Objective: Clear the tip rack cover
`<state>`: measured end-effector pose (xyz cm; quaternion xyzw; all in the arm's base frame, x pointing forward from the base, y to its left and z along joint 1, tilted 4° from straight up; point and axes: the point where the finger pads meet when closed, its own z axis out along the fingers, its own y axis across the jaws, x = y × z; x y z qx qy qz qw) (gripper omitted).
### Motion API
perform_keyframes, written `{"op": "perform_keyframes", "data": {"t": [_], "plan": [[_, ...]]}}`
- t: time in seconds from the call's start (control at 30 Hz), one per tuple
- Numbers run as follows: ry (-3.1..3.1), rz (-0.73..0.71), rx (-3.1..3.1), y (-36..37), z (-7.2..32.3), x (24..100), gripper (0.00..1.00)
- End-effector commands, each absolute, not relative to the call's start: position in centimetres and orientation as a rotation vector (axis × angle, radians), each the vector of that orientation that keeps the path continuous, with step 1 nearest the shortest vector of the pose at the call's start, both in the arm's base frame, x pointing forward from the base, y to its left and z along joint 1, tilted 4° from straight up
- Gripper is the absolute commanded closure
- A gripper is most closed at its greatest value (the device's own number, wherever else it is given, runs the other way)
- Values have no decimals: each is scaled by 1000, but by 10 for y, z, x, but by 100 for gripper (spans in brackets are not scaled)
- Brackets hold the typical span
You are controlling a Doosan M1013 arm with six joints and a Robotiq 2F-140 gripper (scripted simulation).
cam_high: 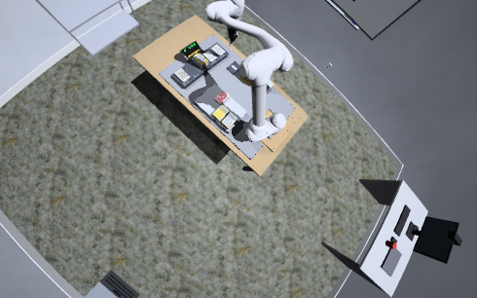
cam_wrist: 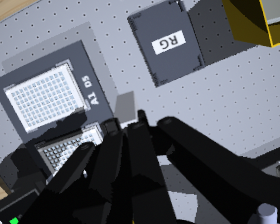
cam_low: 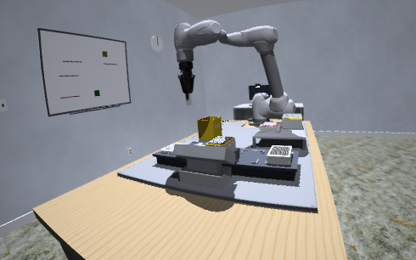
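My gripper (cam_high: 232, 43) (cam_low: 188, 102) (cam_wrist: 130, 106) is shut, high above the bench, with a pale grey piece at its fingertips and no cover seen in it. The tip rack at D3 (cam_high: 200, 59) (cam_low: 221, 141) shows yellow edges and a dark and white top; whether it lies flat or has a cover on is too small to tell. The yellow waste bin WASTE (cam_low: 210, 128) (cam_wrist: 245, 20) stands upright beyond the deck; its contents cannot be made out. The RESUME key cannot be made out.
The D5 plate (cam_high: 218, 50) (cam_wrist: 45, 98) and D4 plate (cam_high: 209, 55) (cam_wrist: 66, 150) sit beside the rack. The D1 reservoir (cam_high: 182, 74) (cam_low: 279, 154) is at the other end. Nest RG (cam_high: 231, 68) (cam_wrist: 156, 50) is near the bin. A red-and-white item (cam_high: 222, 97) (cam_low: 270, 127) sits on the shelf (cam_low: 259, 136).
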<state>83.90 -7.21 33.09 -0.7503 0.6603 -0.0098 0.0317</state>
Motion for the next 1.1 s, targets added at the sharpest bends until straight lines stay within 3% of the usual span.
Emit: {"op": "perform_keyframes", "data": {"t": [0.0, 0.7, 1.07], "plan": [[2032, -34, -2312, -68, 331, 838, 100], [2032, -34, -2312, -68, 331, 838, 100], [1817, -43, -2487, -76, 329, 794, 100]]}}
